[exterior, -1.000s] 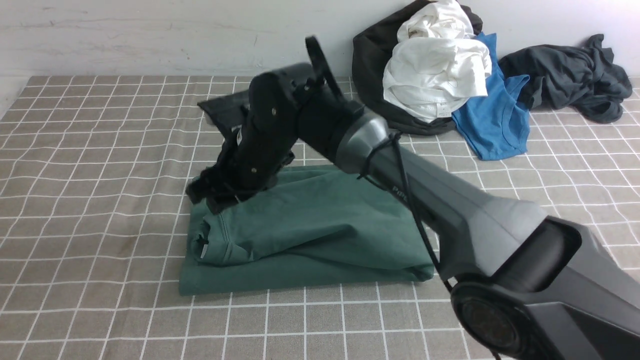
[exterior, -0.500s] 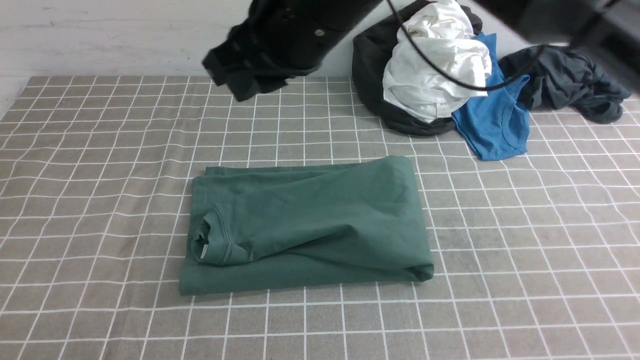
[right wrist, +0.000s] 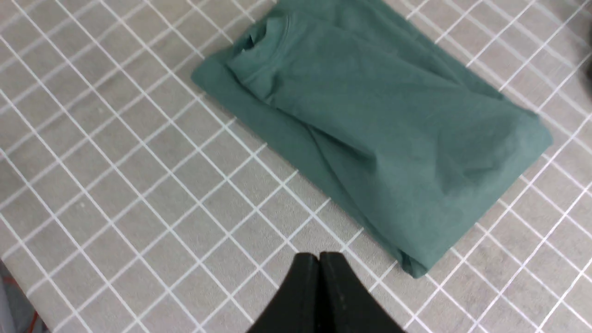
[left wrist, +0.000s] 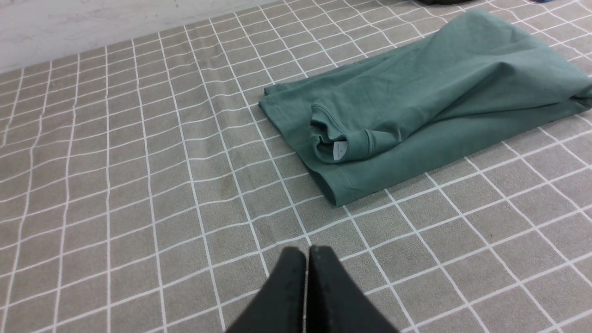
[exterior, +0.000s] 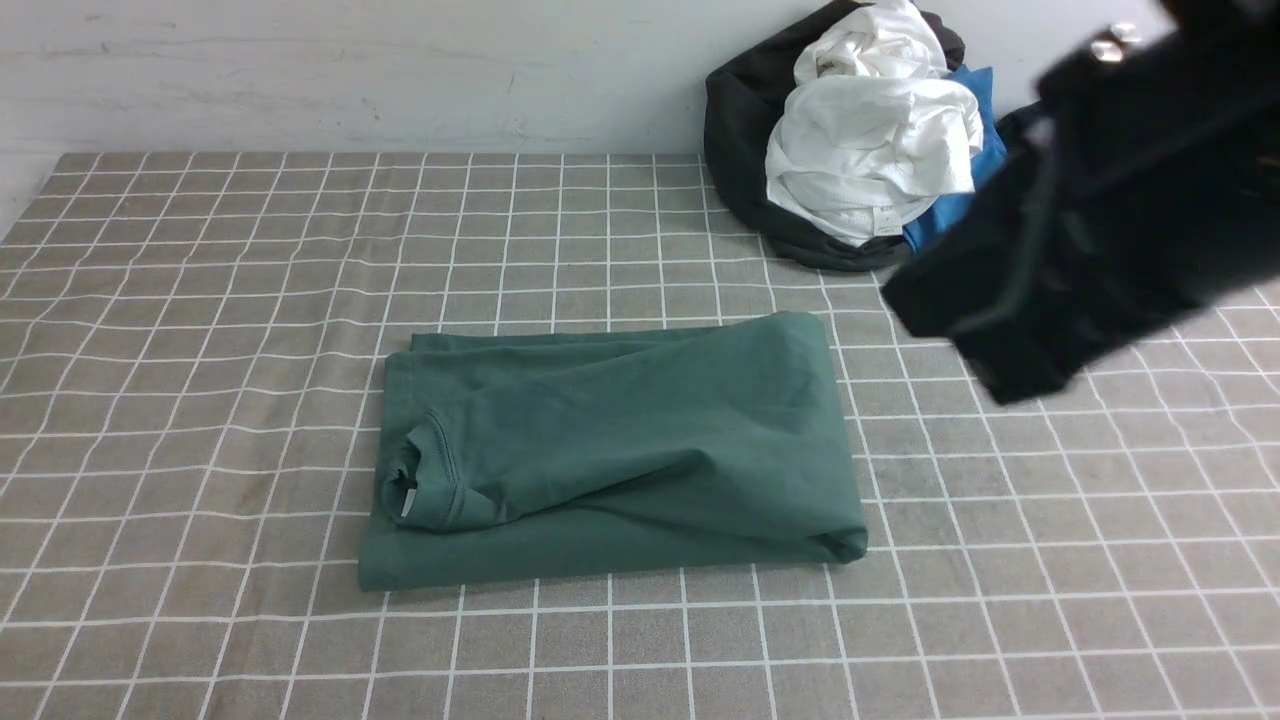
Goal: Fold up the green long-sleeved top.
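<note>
Right, the green long-sleeved top [exterior: 610, 450] lies flat mid-counter [exterior: 200, 300], folded into a rectangle. Its long axis runs left-right, with the collar [exterior: 420, 480] and white label [left wrist: 340, 150] at its left short end. The left gripper [left wrist: 307, 252] sits off that collar end, on the robot's side of the top, jaws pressed together, empty. The right gripper [right wrist: 319, 256] hangs raised off the opposite short end, also closed on nothing. Judgement: any further fold goes across the long axis, left arm on the collar end, right arm on the other.
</note>
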